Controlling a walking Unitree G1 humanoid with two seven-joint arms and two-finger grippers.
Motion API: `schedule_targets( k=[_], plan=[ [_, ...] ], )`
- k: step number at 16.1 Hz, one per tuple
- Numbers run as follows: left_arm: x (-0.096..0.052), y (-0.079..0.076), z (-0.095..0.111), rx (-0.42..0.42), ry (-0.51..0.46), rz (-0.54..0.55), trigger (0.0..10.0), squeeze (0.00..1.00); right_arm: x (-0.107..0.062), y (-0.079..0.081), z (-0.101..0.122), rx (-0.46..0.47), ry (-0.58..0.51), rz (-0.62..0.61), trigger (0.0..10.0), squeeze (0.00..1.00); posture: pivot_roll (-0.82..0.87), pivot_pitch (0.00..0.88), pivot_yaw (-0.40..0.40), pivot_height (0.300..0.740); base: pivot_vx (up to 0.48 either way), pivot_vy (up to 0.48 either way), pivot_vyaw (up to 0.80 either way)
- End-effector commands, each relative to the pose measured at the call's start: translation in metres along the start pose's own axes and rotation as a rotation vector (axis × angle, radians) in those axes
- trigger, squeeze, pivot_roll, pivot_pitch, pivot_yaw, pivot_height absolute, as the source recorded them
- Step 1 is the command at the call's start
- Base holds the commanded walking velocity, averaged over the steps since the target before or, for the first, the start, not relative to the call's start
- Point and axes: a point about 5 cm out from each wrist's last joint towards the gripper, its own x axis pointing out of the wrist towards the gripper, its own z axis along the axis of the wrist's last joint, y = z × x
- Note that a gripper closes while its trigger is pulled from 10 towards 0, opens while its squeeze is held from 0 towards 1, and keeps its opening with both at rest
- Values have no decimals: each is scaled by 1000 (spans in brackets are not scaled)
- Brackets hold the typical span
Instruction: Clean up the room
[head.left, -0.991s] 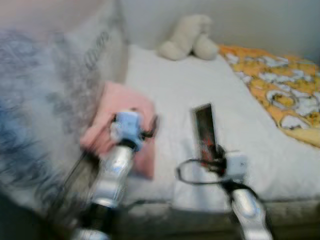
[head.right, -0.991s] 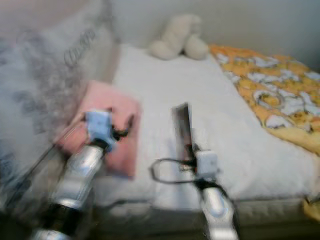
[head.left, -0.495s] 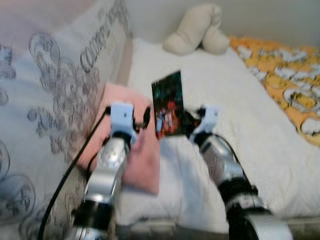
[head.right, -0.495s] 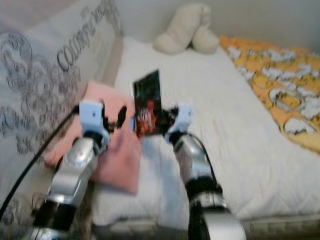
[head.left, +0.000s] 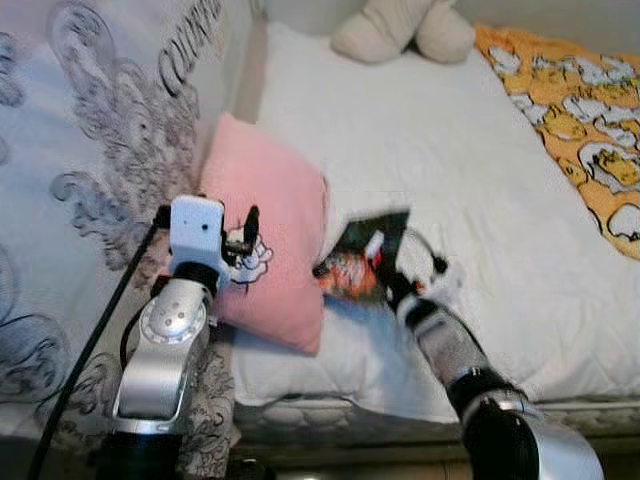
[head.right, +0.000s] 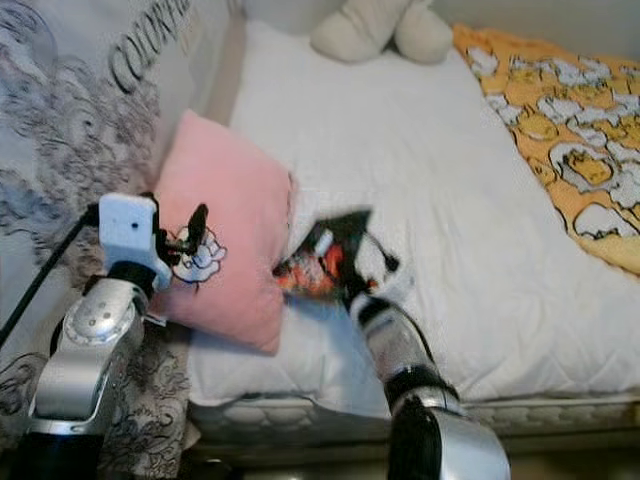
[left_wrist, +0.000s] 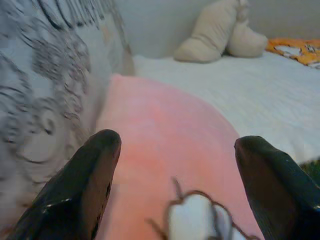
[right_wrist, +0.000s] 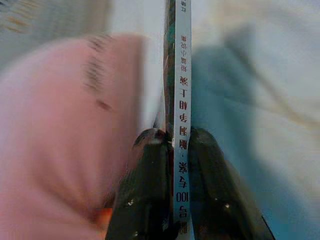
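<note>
My right gripper (right_wrist: 179, 150) is clamped on a thin book (head.left: 362, 262) by its spine, low over the white bed (head.left: 480, 220). The pink pillow (head.left: 268, 240) lies just beside the book. My left gripper (left_wrist: 175, 165) hovers over that pillow, fingers (left_wrist: 95, 170) spread wide apart.

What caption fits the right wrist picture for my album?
Two black fingers pinch a thin book by its spine, beside a pink pillow.
</note>
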Motion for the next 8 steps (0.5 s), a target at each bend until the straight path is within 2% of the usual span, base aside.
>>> schedule_targets(
  k=[1, 2, 3, 4, 5, 6, 8],
  plan=[
    [-3, -8, 2, -14, 2, -20, 10000, 0, -2, -3, -7, -90, 61, -11, 0, 0, 357, 272, -62, 740, 0, 0, 0],
    [-5, -15, 2, -40, 14, -35, 10000, 0, -5, -10, -3, -187, 69, -25, 0, 0, 349, 272, -64, 740, 0, 0, 0],
    [-7, -21, 1, -64, 28, -54, 10000, 0, -7, -14, -1, -223, 69, -35, 0, 0, 341, 273, -63, 740, 0, 0, 0],
    [-11, -31, -1, -151, 65, -82, 10000, 0, -9, -18, -1, -287, 82, -50, 0, 0, 331, 274, -61, 740, 0, 0, 0],
    [-17, -41, -5, -204, 96, -109, 10000, 0, -11, -20, -2, -349, 102, -60, 0, 0, 327, 274, -60, 740, 0, 0, 0],
    [-24, -53, -6, -214, 106, -151, 10000, 0, -11, -21, -1, -428, 122, -62, 0, 0, 319, 274, -58, 740, 0, 0, 0],
    [-32, -66, -4, -226, 113, -193, 10000, 0, -10, -19, 2, -502, 139, -63, 0, 0, 319, 273, -58, 740, 0, 0, 0]
  ],
)
